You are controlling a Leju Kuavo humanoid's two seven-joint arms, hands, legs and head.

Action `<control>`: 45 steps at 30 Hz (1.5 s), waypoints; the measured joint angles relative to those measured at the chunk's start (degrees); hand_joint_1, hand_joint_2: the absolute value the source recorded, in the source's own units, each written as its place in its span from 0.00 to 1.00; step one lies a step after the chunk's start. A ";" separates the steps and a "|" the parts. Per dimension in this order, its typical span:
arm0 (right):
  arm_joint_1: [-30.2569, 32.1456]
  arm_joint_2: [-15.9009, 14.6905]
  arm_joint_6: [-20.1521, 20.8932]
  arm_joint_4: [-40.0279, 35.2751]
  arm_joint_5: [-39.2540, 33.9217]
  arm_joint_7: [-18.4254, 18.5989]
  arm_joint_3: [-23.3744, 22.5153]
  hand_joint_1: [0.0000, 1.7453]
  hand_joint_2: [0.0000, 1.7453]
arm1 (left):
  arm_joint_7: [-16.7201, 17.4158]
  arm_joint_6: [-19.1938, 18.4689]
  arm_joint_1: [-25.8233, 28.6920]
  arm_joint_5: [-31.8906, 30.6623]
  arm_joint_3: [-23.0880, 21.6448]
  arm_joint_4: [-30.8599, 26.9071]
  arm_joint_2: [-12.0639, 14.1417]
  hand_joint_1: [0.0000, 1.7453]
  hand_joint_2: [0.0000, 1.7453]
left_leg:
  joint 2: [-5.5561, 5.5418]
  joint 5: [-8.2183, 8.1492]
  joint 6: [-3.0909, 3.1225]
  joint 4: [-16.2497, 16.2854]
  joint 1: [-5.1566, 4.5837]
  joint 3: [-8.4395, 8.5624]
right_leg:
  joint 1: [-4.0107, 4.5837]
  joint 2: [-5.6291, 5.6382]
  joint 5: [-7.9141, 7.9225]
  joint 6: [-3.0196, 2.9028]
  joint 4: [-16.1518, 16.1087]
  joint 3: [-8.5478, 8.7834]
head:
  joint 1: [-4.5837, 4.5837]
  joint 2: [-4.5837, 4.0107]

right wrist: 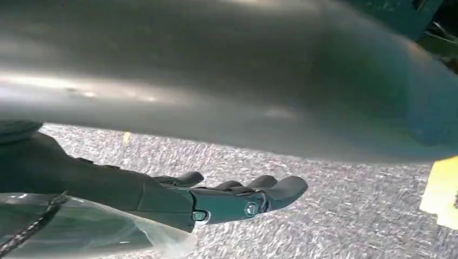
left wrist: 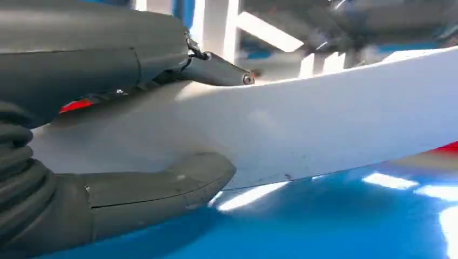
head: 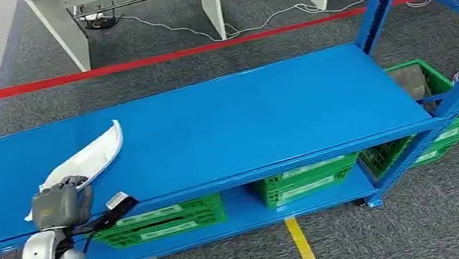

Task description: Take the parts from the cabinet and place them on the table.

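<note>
The left hand (head: pixel 59 203) clamps the white curved part (head: pixel 87 157) between thumb and fingers, gripping its near end so the long blade juts toward one o'clock over the blue shelf (head: pixel 226 123). The right hand (right wrist: pixel 237 199) hangs slack, fingers loosely apart, over grey carpet (head: pixel 202 64). Green crates (head: pixel 158 222) sit below; red tape (head: pixel 151 59) crosses at twelve

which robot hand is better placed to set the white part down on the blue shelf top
Left. The left robot hand already grips the white part over the blue shelf top; the right robot hand hangs empty above the carpet.
</note>
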 joint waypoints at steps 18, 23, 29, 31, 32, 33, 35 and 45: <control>-0.18 0.04 -0.46 0.00 1.51 -0.13 -1.05 0.00 0.00 | -18.96 -0.15 11.16 27.55 -4.22 -41.78 -15.47 1.00 1.00 | -0.16 2.41 2.17 -9.57 -0.58 4.28 | 0.11 -0.49 0.07 2.47 0.82 -0.50 | 0.31 0.00; -0.24 0.09 -0.83 0.00 1.97 -0.28 -1.53 0.00 0.00 | -18.98 -0.22 14.78 35.18 -15.47 -47.96 -14.51 1.00 1.00 | -0.05 1.49 0.73 -8.80 -0.31 3.68 | -0.22 -0.29 0.66 0.97 0.21 -0.86 | 0.20 0.00; -0.34 0.11 -1.22 0.00 2.10 -0.77 -2.10 0.00 0.00 | -18.98 -0.28 17.67 42.97 -26.18 -50.12 -13.22 1.00 1.00 | -0.04 -7.63 0.00 6.40 0.11 0.18 | -0.07 -0.70 2.12 0.50 0.28 -2.80 | -0.13 0.00; -0.36 0.15 -1.20 0.00 2.10 -0.79 -2.34 0.00 0.00 | -18.98 -0.28 17.28 44.61 -27.87 -50.14 -12.83 1.00 1.00 | -0.04 -3.74 0.32 -2.72 0.14 6.00 | -0.07 -0.66 2.92 0.79 0.32 -3.58 | -0.15 0.00; -0.37 0.17 -1.20 0.00 2.03 -0.81 -2.40 0.00 0.00 | -18.98 -0.28 17.10 45.05 -28.36 -50.14 -12.80 1.00 1.00 | -0.04 -2.23 0.57 -8.21 0.14 9.59 | -0.07 -0.59 3.36 0.98 0.32 -3.80 | -0.15 0.00; -0.37 0.20 -1.33 0.00 1.90 -0.92 -2.45 0.00 0.00 | -18.98 -0.28 17.08 45.56 -28.73 -50.14 -12.78 1.00 1.00 | -0.07 -3.06 0.74 -11.17 -0.12 10.79 | 0.27 -0.54 3.72 1.33 0.47 -4.08 | -0.15 0.00; -0.38 0.26 -1.97 0.00 1.42 -1.11 -2.56 0.00 0.00 | -18.98 -0.48 16.95 47.48 -30.61 -50.10 -12.39 1.00 1.00 | -0.13 -2.08 1.39 -10.86 -0.42 10.04 | 0.02 -0.65 4.56 2.06 0.18 -4.27 | -0.11 0.00; -11.23 5.29 -8.35 -0.28 -8.85 1.79 -8.77 0.00 0.00 | -18.89 -0.96 8.85 63.04 -44.56 -41.51 -11.01 1.00 1.00 | 1.15 4.71 3.35 -11.34 -0.66 2.75 | -0.32 -0.60 -4.42 3.37 15.97 -6.73 | 0.20 0.00</control>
